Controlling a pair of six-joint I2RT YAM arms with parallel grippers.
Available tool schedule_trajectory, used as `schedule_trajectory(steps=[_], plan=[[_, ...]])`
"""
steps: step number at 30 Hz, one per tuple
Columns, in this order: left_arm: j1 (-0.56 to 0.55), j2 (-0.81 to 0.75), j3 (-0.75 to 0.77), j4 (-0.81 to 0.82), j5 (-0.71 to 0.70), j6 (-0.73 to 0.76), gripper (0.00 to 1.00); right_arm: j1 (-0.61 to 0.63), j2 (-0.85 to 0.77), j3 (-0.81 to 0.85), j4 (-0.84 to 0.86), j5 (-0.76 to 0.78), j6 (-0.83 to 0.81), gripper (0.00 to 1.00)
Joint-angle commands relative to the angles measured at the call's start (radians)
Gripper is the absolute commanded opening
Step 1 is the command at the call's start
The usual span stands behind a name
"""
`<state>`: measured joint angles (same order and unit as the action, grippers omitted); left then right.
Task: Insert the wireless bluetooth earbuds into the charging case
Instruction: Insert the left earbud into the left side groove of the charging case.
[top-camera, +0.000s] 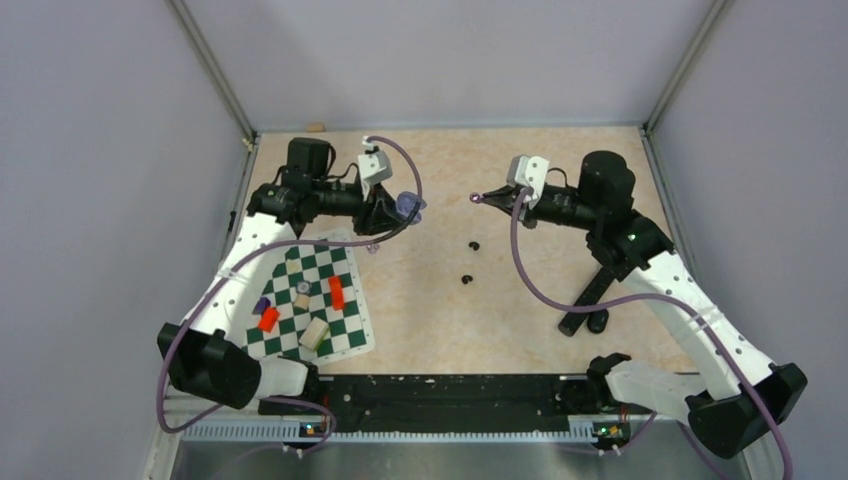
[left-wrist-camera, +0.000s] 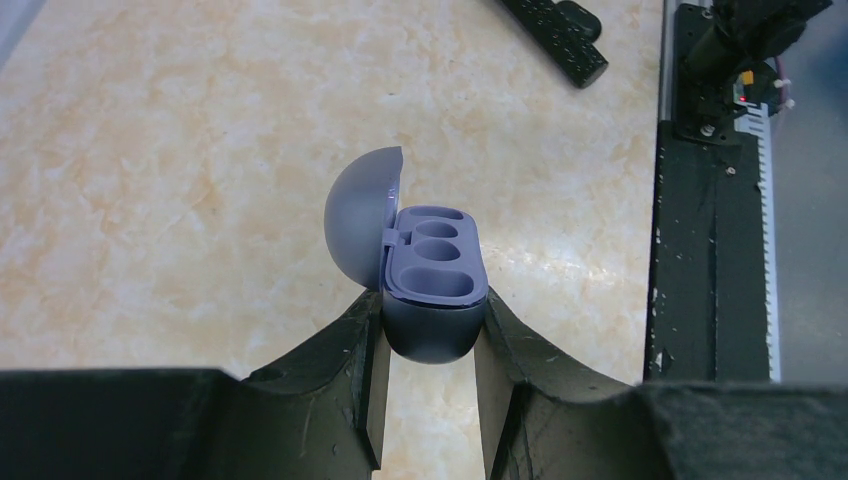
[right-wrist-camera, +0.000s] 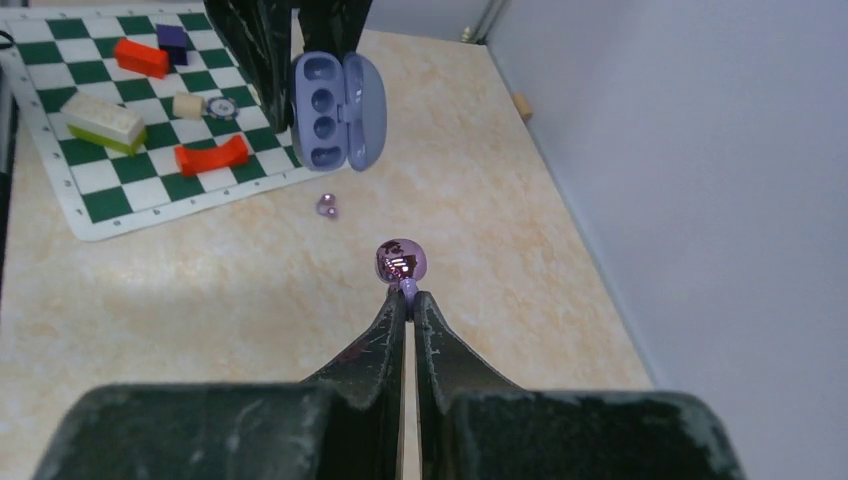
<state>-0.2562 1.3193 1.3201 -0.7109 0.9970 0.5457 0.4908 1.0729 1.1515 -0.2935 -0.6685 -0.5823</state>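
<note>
My left pincer (left-wrist-camera: 430, 318) is closed narrow on the lower body of the charging case (left-wrist-camera: 432, 270) and holds it off the table (left-wrist-camera: 150, 150), lid swung open. There is one case, and its four wells run in a line along its long axis, from 12 to 6 in my right wrist view. Below it, just off the edge of the checkered mat (right-wrist-camera: 95, 215), lies the second earbud (right-wrist-camera: 327, 206), nearer my left arm. My right pincer (right-wrist-camera: 407, 300) is shut tight, pinching the first earbud (right-wrist-camera: 401, 261) at its very tips. That makes two buds, one held and one loose. From above, the open case lies at 9 o'clock from the held bud, well apart, its wells facing my right pincer.
</note>
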Motion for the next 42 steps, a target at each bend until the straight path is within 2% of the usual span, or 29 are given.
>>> schedule_trajectory(steps=[1,4,10,13,24,42], plan=[[-0.08,-0.002,-0.007,0.003,0.006,0.012,0.0,0.018,-0.021,-0.053,0.21,-0.128,0.24,0.0],[-0.129,-0.029,-0.075,0.088,-0.038,-0.016,0.0,0.028,-0.033,-0.095,0.28,-0.137,0.311,0.0],[-0.162,0.002,-0.068,0.096,-0.055,-0.037,0.0,0.034,-0.041,-0.219,0.444,-0.124,0.411,0.0],[-0.196,0.016,-0.067,0.096,-0.108,-0.02,0.0,0.046,-0.034,-0.257,0.489,-0.138,0.435,0.0],[-0.225,0.018,-0.075,0.063,-0.123,0.016,0.0,0.076,0.0,-0.29,0.524,-0.221,0.449,0.0],[-0.245,0.085,-0.045,0.06,-0.063,-0.019,0.0,0.105,0.03,-0.308,0.522,-0.174,0.409,0.0]])
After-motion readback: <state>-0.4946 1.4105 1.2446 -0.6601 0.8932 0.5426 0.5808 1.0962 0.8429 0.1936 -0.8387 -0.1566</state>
